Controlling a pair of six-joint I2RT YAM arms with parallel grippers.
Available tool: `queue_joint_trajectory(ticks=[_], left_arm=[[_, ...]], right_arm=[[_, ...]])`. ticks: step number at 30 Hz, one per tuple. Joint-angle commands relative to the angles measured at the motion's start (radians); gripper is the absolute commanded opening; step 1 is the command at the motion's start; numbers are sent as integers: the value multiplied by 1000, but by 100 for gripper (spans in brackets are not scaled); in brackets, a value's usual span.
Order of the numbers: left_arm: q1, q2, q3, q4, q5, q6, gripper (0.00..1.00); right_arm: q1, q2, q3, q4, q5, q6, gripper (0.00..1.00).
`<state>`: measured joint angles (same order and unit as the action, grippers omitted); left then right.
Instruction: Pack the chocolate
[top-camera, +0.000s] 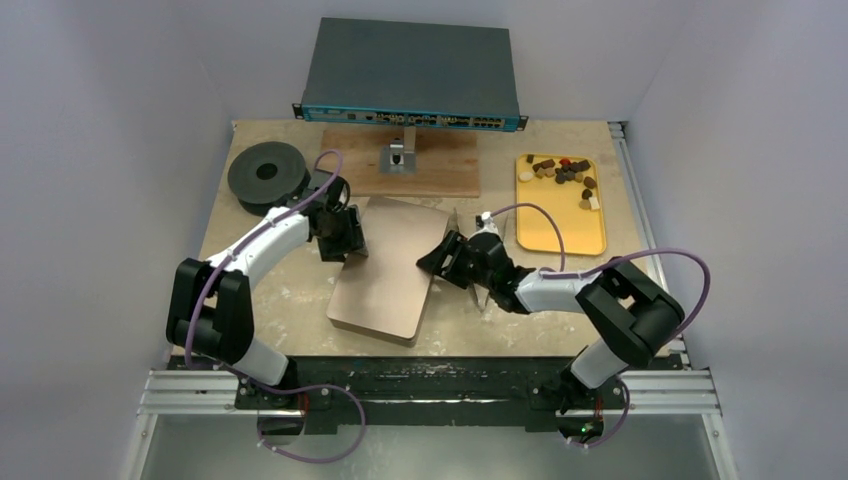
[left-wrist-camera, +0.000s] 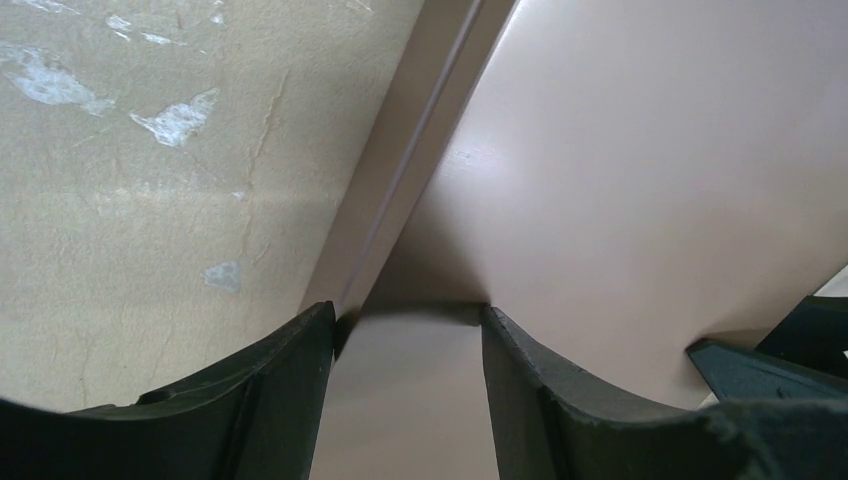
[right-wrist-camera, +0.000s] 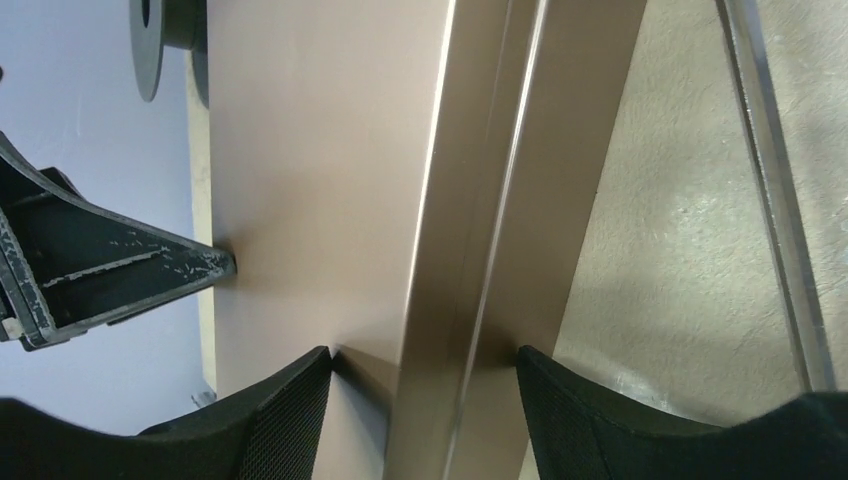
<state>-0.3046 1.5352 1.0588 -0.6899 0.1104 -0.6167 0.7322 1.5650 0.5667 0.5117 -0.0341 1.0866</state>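
The chocolate (top-camera: 565, 172), several dark, tan and white pieces, lies at the far end of a yellow tray (top-camera: 560, 235) at the right. A closed brown box (top-camera: 385, 270) lies in the middle of the table. My left gripper (top-camera: 350, 245) is part open at the box's far left edge; in the left wrist view (left-wrist-camera: 408, 315) its fingertips press on the lid and the side. My right gripper (top-camera: 440, 262) is closing on the box's right edge; in the right wrist view (right-wrist-camera: 422, 350) its fingertips straddle the seam between lid and base. No paper cups show.
A black spool (top-camera: 266, 175) lies at the far left. A wooden board (top-camera: 420, 165) with a small metal fixture (top-camera: 397, 157) and a network switch (top-camera: 410, 75) stand behind the box. A clear strip (right-wrist-camera: 775, 180) lies on the table by my right gripper.
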Motion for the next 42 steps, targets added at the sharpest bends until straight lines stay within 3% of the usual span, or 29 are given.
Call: queue_joint_trajectory(ticks=[1,6,12,20,29,42], left_arm=[[-18,-19,39,7,24,18,54],[-21,-38,27,-3,22,15,54],[-20,-32,19,-8,-13,8,54],[-9,-34,37,-22,-78,0,54],[27,-22,157,-73,-107,52,55],[76,188,316,-49,-166,96,55]], right_arm=[[48,35,50,-35,34,-21,67],[63,69,86,-29,25,-27,55],[68,85,100,-50,25,-34,50],[-39,60,202,-199,0,-132,70],[-126,218,412,-265,-47,-197,70],[-146,320,530,-358,29,-250,67]])
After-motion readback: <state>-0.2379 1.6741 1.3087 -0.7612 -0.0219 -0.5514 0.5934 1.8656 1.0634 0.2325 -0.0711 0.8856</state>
